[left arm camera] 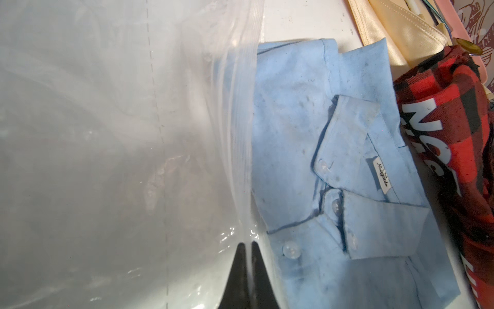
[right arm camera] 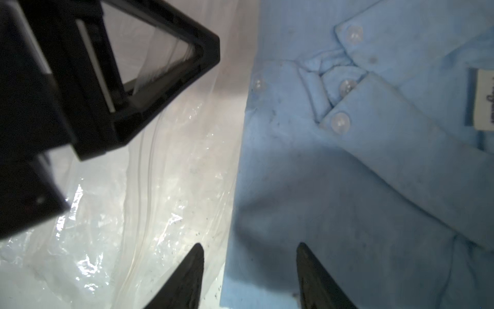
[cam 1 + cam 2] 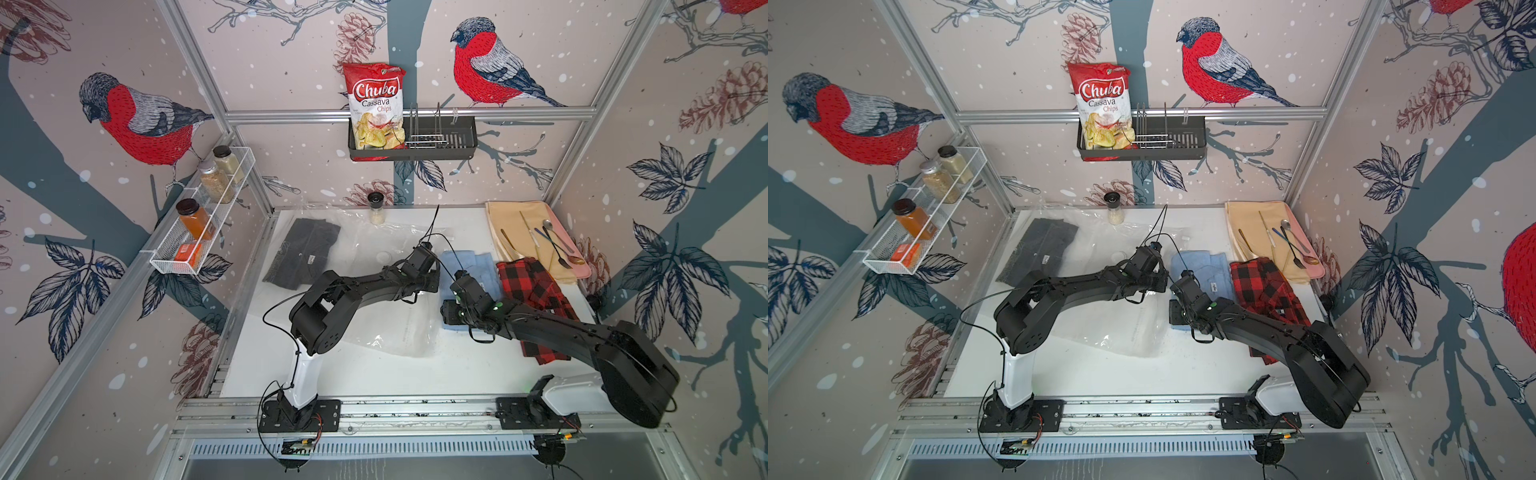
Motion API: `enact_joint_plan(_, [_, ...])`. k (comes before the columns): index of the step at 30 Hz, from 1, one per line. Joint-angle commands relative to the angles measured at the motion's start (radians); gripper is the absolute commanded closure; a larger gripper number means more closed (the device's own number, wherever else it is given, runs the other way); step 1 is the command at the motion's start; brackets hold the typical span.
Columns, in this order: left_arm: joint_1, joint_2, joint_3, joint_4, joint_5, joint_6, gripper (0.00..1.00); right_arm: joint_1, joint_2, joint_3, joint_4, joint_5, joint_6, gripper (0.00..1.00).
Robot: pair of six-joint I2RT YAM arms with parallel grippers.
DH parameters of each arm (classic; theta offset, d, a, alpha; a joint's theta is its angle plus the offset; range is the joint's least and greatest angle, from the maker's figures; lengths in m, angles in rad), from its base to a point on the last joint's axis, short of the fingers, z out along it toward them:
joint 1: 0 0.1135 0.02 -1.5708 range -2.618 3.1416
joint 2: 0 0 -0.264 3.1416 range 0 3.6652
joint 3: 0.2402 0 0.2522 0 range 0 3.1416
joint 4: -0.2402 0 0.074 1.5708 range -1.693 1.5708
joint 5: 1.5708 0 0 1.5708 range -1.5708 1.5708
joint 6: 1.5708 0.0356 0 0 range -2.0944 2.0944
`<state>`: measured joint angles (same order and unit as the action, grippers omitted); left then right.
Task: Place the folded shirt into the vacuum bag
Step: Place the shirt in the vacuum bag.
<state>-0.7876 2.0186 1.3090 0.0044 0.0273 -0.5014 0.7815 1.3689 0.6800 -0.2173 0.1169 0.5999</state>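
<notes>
The vacuum bag (image 3: 399, 332) (image 3: 1133, 332) lies crinkled across the middle of the white table, with its round valve (image 3: 384, 256) on top. A light blue folded shirt (image 3: 478, 266) (image 1: 307, 120) (image 2: 361, 174) rests just right of the bag's ribbed mouth edge (image 1: 240, 107). My left gripper (image 1: 247, 244) is shut on that edge and holds the plastic up. My right gripper (image 2: 250, 244) is open, low over the shirt's near edge. One of its fingers is above the bag and the other above the shirt. A left finger (image 2: 203, 53) shows close by.
A dark grey shirt (image 3: 301, 253) lies at the bag's far left end, seemingly under the plastic. A red plaid shirt (image 3: 532, 291) lies right of the blue one. Behind it is a beige cloth (image 3: 511, 220) with cutlery. A spice jar (image 3: 377, 210) stands at the back edge.
</notes>
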Motion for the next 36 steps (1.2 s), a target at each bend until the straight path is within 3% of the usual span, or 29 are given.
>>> enact_joint_plan(1, [0.002, -0.006, -0.006, 0.038, 0.015, -0.008, 1.00, 0.021, 0.006, -0.001, -0.043, 0.059, 0.014, 0.44])
enact_joint_plan(10, [0.001, 0.000, -0.008, 0.045, 0.026, -0.012, 1.00, 0.065, 0.068, 0.010, -0.090, 0.114, 0.041, 0.42])
enact_joint_plan(16, [0.001, 0.000, -0.004, 0.045, 0.033, -0.014, 1.00, 0.075, 0.145, 0.035, -0.111, 0.122, 0.037, 0.46])
enact_joint_plan(22, [0.002, -0.001, -0.006, 0.045, 0.037, -0.017, 1.00, 0.084, 0.173, 0.056, -0.121, 0.114, 0.021, 0.66])
enact_joint_plan(28, [0.001, -0.004, -0.012, 0.044, 0.041, -0.019, 1.00, 0.071, 0.127, 0.072, -0.144, 0.116, 0.001, 0.99])
enact_joint_plan(36, [0.002, -0.014, -0.014, 0.039, 0.040, -0.018, 1.00, -0.007, -0.013, 0.081, -0.111, -0.004, -0.054, 1.00])
